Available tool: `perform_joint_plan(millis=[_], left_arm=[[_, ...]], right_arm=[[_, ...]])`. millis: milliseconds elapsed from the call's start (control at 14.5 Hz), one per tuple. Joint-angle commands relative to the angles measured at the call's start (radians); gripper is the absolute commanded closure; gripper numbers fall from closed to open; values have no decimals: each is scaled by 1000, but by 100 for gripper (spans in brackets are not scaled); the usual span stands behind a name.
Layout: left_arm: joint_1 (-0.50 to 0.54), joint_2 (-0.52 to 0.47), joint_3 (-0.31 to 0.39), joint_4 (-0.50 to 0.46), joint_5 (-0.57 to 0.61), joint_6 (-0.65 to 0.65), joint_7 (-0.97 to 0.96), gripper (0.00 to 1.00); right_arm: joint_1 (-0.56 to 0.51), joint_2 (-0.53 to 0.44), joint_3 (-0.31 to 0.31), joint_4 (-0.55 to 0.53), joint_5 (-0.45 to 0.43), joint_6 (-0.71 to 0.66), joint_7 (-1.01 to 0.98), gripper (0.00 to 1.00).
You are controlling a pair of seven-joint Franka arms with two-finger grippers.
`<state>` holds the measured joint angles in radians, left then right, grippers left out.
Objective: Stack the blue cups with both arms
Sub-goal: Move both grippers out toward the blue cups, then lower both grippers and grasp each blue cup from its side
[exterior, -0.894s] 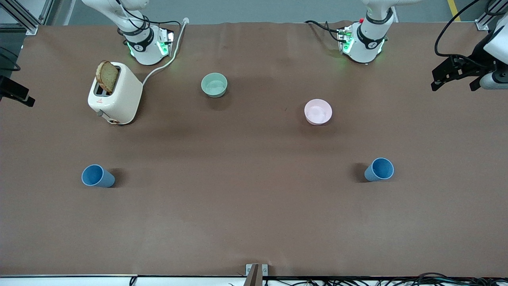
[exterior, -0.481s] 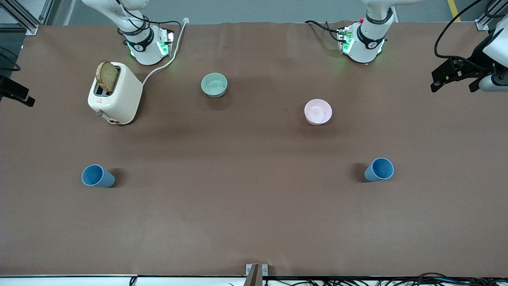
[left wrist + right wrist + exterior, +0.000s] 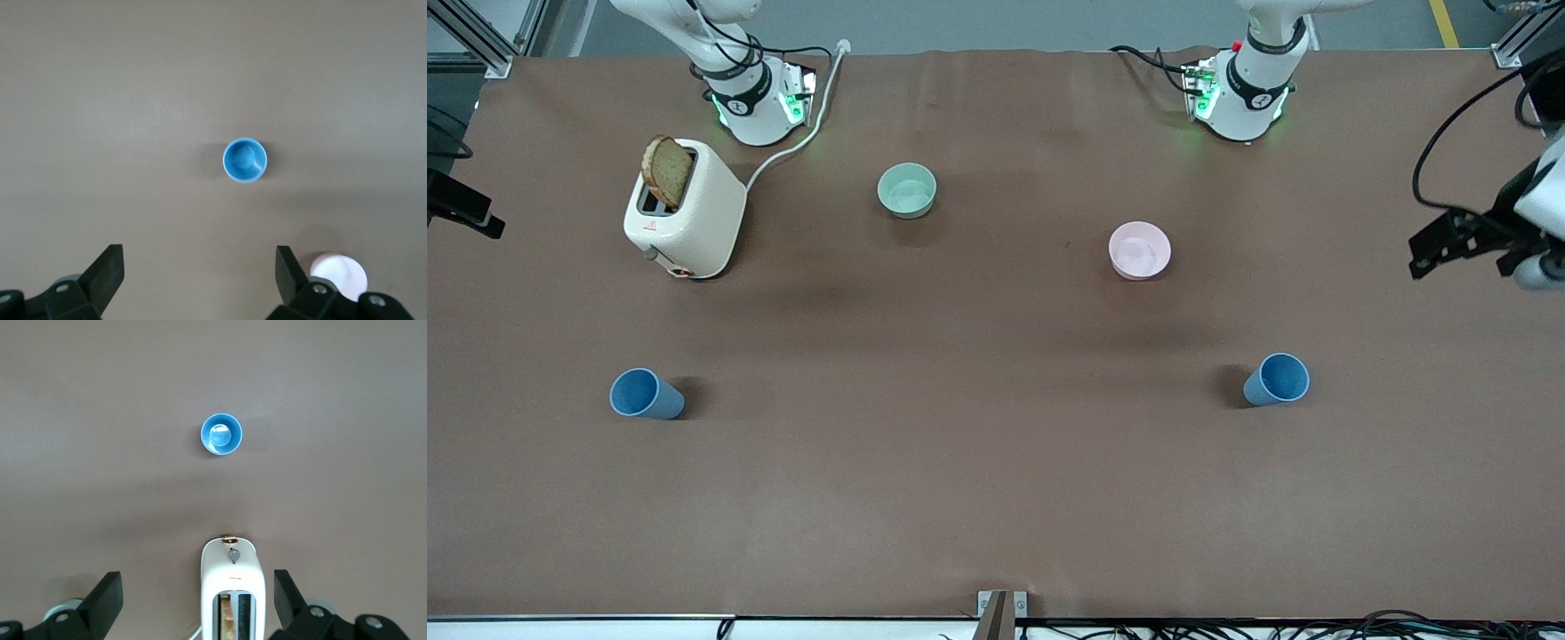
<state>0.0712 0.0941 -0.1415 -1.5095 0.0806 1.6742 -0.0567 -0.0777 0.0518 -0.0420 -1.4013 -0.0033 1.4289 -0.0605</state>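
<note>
Both blue cups [image 3: 1276, 380] stand upright, apart; left gripper [image 3: 199, 267] open above one.

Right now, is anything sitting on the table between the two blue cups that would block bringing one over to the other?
Nothing visible does. The stretch of table between the blue cup at the right arm's end and the blue cup at the left arm's end is bare; the bowls and the toaster stand farther from the front camera.

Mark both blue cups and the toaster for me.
Blue cup at the right arm's end [image 3: 639, 393]: front view, open mouth.
Blue cup at the left arm's end [image 3: 1282, 378]: front view, open mouth.
Toaster [image 3: 698, 218]: front view, side wall.
</note>
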Motion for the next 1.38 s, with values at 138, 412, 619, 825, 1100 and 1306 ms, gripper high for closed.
perform_joint_plan(millis=[138, 412, 619, 825, 1100, 1306], left_arm=[[6, 82, -7, -75, 15, 178, -8, 0], [73, 160, -7, -201, -63, 375, -6, 0], [72, 231, -9, -251, -76, 476, -9, 0], [68, 292, -12, -282, -73, 502, -8, 11], [45, 352, -12, -282, -68, 513, -9, 27], [48, 346, -13, -330, -68, 503, -3, 31]], right_arm=[[-24, 60, -48, -53, 3, 74, -122, 0], [-22, 74, -61, -351, 3, 452, -191, 0], [-42, 149, -61, -501, 3, 730, -248, 0], [-39, 265, -61, -504, 5, 855, -248, 0], [-43, 377, -59, -501, 32, 998, -245, 0], [-39, 419, -59, -499, 124, 1033, -248, 0]])
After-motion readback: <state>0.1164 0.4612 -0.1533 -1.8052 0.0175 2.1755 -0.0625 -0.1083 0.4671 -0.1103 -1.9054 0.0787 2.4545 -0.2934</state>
